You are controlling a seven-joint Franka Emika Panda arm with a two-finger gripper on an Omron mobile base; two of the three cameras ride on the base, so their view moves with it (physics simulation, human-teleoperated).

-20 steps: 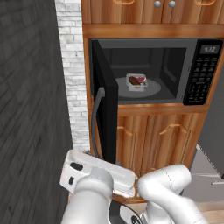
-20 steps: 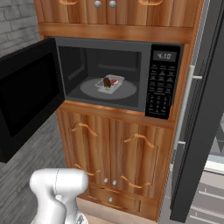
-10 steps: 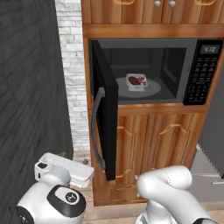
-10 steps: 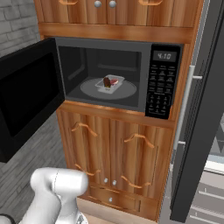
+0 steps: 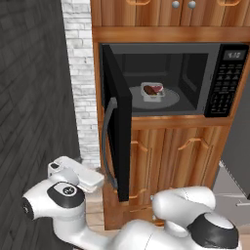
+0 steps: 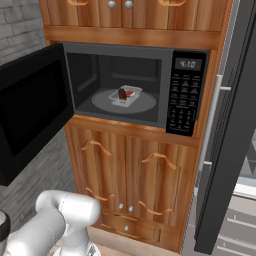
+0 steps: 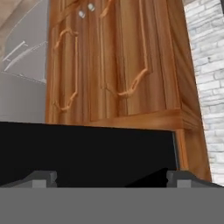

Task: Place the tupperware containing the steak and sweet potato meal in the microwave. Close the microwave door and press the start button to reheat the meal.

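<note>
Gripper [image 7: 109, 178] wide open, empty; microwave door [image 7: 87, 153] ahead.

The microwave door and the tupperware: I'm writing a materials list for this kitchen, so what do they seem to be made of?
The microwave door: looks like matte black plastic or painted metal, flat and dull, with a smooth grey bar handle; which one is unclear. The tupperware: seemingly pale, slightly translucent plastic, with thin walls and rounded corners.
</note>
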